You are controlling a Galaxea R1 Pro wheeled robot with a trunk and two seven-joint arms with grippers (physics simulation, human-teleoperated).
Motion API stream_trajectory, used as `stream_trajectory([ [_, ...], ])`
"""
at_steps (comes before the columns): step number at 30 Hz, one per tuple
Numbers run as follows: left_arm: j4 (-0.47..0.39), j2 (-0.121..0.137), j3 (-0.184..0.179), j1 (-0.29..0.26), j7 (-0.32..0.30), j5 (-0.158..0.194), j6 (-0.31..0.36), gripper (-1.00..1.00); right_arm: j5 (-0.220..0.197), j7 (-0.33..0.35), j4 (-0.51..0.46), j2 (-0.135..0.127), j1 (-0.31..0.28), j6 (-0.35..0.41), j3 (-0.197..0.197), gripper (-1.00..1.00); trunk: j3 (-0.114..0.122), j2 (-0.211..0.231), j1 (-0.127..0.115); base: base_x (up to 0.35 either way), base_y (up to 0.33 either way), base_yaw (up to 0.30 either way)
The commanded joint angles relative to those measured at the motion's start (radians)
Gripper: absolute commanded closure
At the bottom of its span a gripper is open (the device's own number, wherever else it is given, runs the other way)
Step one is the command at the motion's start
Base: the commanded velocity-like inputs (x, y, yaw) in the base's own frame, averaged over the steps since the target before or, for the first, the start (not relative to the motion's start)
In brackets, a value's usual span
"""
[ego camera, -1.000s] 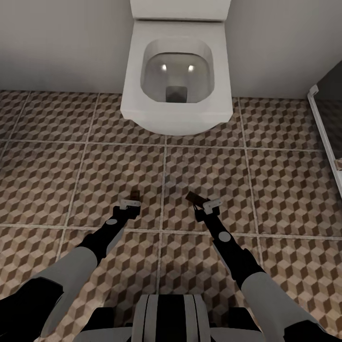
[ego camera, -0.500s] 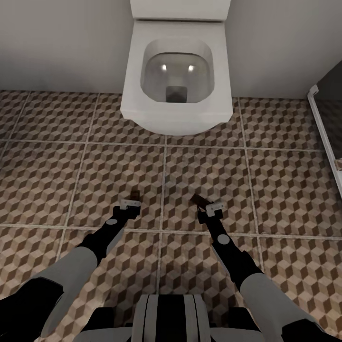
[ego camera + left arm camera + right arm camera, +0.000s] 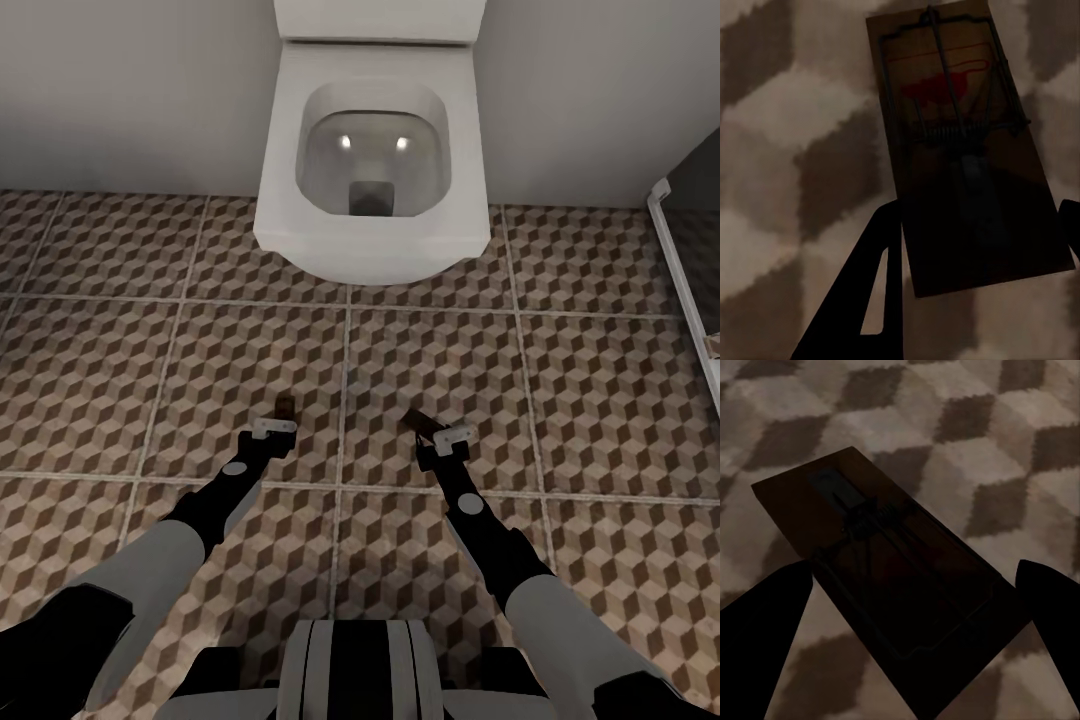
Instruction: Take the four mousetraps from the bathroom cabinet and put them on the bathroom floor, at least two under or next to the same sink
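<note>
Where I am: I face a white toilet (image 3: 370,150) and look down at the bathroom floor (image 3: 150,340) with its cube tiles.

My left hand: my left gripper (image 3: 278,420) hangs low over the tiles. In the left wrist view, its dark fingers (image 3: 862,300) stand on each side of one mousetrap (image 3: 964,142). I think they pinch the near end of the board, but it is dark there, so I cannot be sure the trap is not just lying on the floor between them.

My right hand: my right gripper (image 3: 432,432) is low over the tiles too. Its two fingers (image 3: 761,637) stand wide on both sides of a second mousetrap (image 3: 881,566). The picture is very dark, and I cannot tell if they press on the board or not.

How the traps feel, I guess: small, flat, light and stiff, like thin wood. The wire bar and spring on top could snap or bend.

Where to hold: on the long bare edges of the board, near the end away from the wire and the red mark.

What is left: I see no sink here, and two traps must end up beside one.
</note>
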Motion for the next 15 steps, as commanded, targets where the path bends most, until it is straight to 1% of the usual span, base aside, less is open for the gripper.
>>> stream_trajectory([
  [1,0.001,0.001,-0.009,0.000,0.011,0.007,-0.011,1.00,0.010,-0.009,0.001,0.000,-0.001,0.000,0.003,1.00,0.000,0.000,0.000,0.000,0.000,0.000],
  [5,0.002,0.001,-0.010,0.000,0.012,0.007,-0.023,1.00,0.010,-0.009,0.001,0.000,0.000,0.000,0.003,1.00,0.000,0.000,0.000,0.000,0.000,0.000],
  [15,0.003,0.001,-0.010,0.000,0.011,0.007,-0.025,1.00,0.010,-0.009,0.001,-0.002,-0.001,0.000,0.003,1.00,0.000,0.000,0.000,0.008,0.000,0.000],
])
